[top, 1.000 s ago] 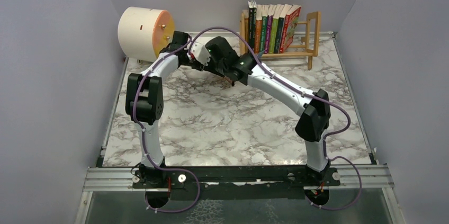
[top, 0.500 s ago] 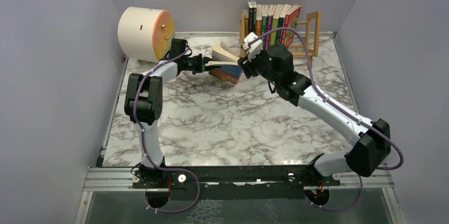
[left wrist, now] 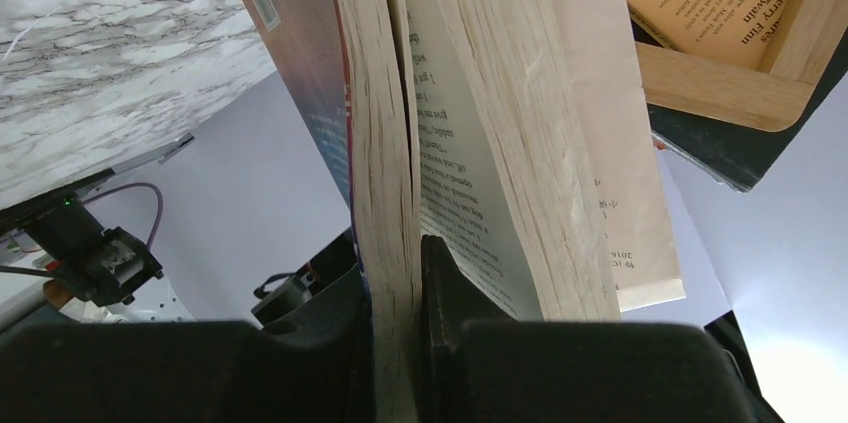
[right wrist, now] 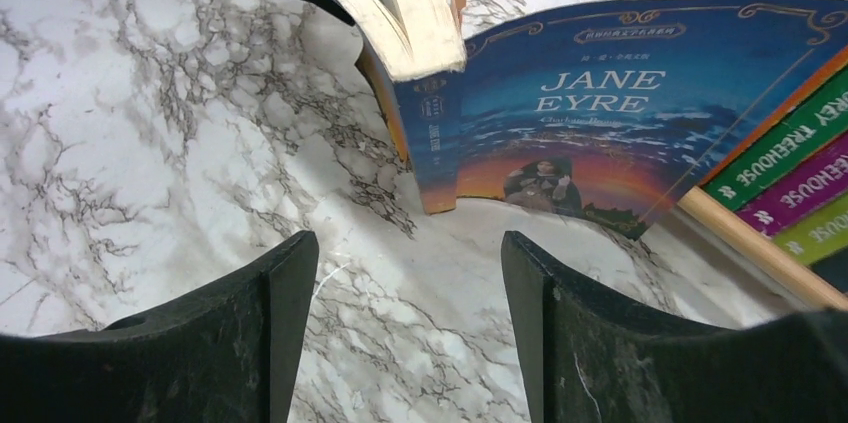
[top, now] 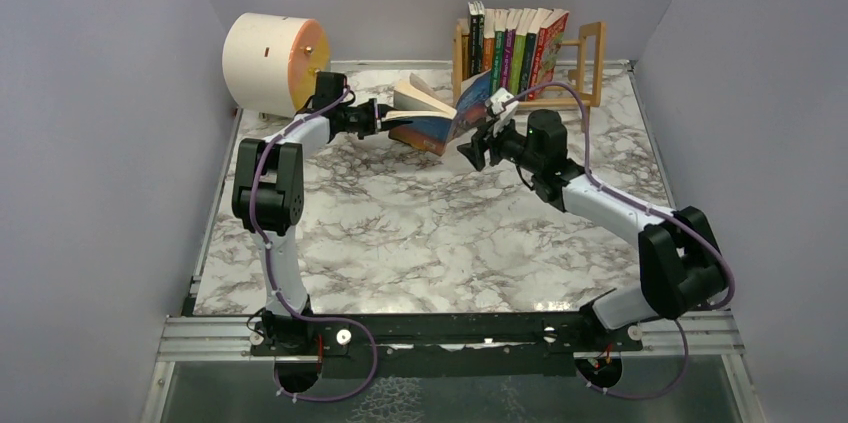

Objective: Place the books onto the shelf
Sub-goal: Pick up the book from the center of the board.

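A blue paperback (top: 440, 121) hangs splayed open just above the marble, left of the shelf (top: 588, 61). My left gripper (top: 386, 121) is shut on its back cover and a wad of pages (left wrist: 385, 143); the gripper's (left wrist: 396, 248) jaws pinch that wad, and the other pages (left wrist: 510, 123) fan away. In the right wrist view the blue "Jane Eyre" cover (right wrist: 600, 113) bends toward the shelf rail (right wrist: 745, 238). My right gripper (top: 473, 151) stands open just short of the book, nothing between its jaws (right wrist: 410, 243). Several books (top: 515, 43) stand upright on the shelf.
A cream cylinder with an orange face (top: 272, 61) lies at the back left, close behind my left arm. Grey walls close in the marble table (top: 430, 233) on three sides. Green and purple spines (right wrist: 800, 158) show at the right wrist view's edge.
My right gripper has let go of the blue book, opened, and drawn back toward the near right. The book has fallen open in my left gripper, which has stayed shut.
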Robot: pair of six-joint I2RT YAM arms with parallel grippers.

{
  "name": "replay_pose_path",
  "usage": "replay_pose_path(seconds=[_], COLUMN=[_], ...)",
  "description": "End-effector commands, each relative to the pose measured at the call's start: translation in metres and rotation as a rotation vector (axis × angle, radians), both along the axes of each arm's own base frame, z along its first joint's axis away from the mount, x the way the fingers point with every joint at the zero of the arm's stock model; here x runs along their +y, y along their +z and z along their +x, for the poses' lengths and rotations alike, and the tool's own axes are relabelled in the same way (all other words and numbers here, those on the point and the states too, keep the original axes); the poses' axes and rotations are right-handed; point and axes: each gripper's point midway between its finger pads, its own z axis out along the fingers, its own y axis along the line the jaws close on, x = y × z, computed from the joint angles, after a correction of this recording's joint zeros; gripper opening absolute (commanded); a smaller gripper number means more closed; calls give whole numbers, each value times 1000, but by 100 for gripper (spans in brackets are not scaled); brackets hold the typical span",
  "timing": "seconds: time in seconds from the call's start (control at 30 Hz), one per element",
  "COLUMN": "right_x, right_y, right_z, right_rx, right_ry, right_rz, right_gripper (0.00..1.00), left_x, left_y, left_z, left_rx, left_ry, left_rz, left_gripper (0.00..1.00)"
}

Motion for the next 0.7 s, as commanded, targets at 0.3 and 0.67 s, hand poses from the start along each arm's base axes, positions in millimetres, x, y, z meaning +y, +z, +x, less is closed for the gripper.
replay_pose_path(seconds=[0.3,0.67], right_x=[38,57], right_y=[-20,-48], right_z=[27,60], right_rx=[-70,-88], right_ry=[246,289], right_rz=[79,57], right_gripper=[76,87], left_x=[-5,-36], left_y=[56,58], left_z=[-4,-20], left_rx=[-157,-178], left_ry=[-98,-172], left_rz=[-107,-109], left_gripper=[0,0])
